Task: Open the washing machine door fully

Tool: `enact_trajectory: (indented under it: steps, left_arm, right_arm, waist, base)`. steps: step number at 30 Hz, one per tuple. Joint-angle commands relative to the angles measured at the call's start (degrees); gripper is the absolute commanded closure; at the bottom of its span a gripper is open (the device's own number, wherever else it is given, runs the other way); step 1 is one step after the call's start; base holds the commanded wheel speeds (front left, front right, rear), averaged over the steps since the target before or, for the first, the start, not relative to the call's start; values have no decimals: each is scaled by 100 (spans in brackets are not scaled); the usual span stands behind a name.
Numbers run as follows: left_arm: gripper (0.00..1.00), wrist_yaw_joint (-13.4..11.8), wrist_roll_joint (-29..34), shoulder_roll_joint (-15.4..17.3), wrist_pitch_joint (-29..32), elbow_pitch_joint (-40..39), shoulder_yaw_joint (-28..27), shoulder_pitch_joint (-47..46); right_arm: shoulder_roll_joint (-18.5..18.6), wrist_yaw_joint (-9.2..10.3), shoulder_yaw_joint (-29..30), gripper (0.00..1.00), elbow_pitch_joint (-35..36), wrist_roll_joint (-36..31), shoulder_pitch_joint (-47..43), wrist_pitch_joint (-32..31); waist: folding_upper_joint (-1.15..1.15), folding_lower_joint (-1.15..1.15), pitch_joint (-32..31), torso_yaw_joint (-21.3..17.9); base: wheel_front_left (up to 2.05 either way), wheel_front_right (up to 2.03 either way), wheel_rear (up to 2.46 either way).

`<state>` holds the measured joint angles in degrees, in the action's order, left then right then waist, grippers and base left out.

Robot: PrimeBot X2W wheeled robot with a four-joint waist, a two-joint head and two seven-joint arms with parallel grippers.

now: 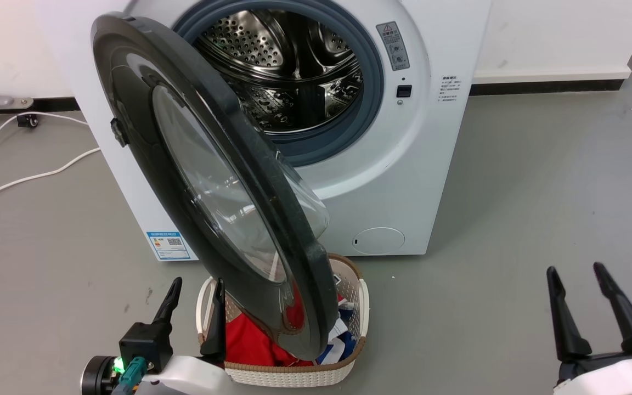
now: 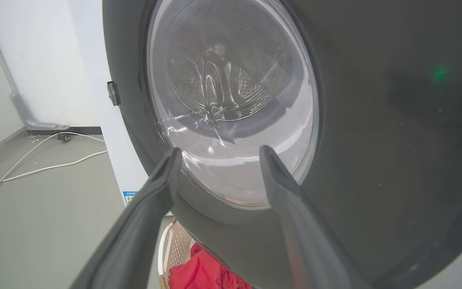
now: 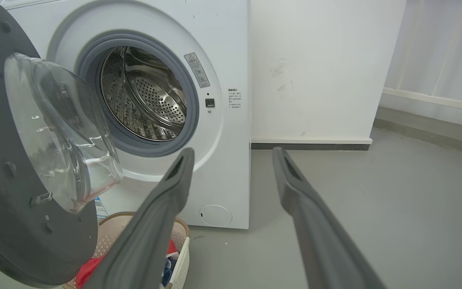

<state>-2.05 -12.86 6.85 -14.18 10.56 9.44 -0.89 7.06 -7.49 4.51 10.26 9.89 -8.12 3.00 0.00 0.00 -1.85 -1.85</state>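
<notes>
The washing machine door [image 1: 212, 181] stood swung out from the washing machine [image 1: 431, 137], hinged on my left side and open roughly halfway, so that I looked almost along its black rim from my head. Its clear bowl window bulged back toward the steel drum [image 1: 288, 55], which lay exposed inside the grey gasket [image 1: 373, 93]. The door's lower edge hung over a cream basket [image 1: 294, 378] that sat on the floor [image 1: 541, 219] right in front of the machine, with a red cloth [image 1: 250, 345] and some blue and white fabric in it.

My left gripper [image 1: 198, 281] was low at the basket's left rim, released, its two fingers spread with nothing between them. From my left wrist they pointed up at the door's outer face, their tips in front of the lower part of the window; I could not tell whether either tip touched the door.

My right gripper [image 1: 575, 267] was well apart from the machine on the right, above bare floor, also spread wide and empty. From that wrist I saw the door's inner side, the open drum and the small round flap [image 1: 378, 240] low on the front.

A blue sticker [image 1: 168, 245] showed at the machine's lower left corner, and a white cable [image 1: 20, 178] trailed on the floor further left.
</notes>
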Motion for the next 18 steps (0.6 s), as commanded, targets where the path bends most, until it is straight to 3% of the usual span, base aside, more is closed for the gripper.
enact_trajectory:
  steps: [1, 18]
  left_arm:
    - [0, -18, 17, 42, 11, -19, -4, 79]
    - [0, -91, -39, 82, 64, -69, 101, 77]
  right_arm:
    - [-47, 0, -37, 0, -63, -51, -76, 23]
    - [-70, -1, -274, 0, -416, -97, 155, -19]
  waist:
    - [0, 0, 2, 12]
    - [0, 0, 22, 79]
  base:
    - [0, 0, 0]
    - [0, 0, 0]
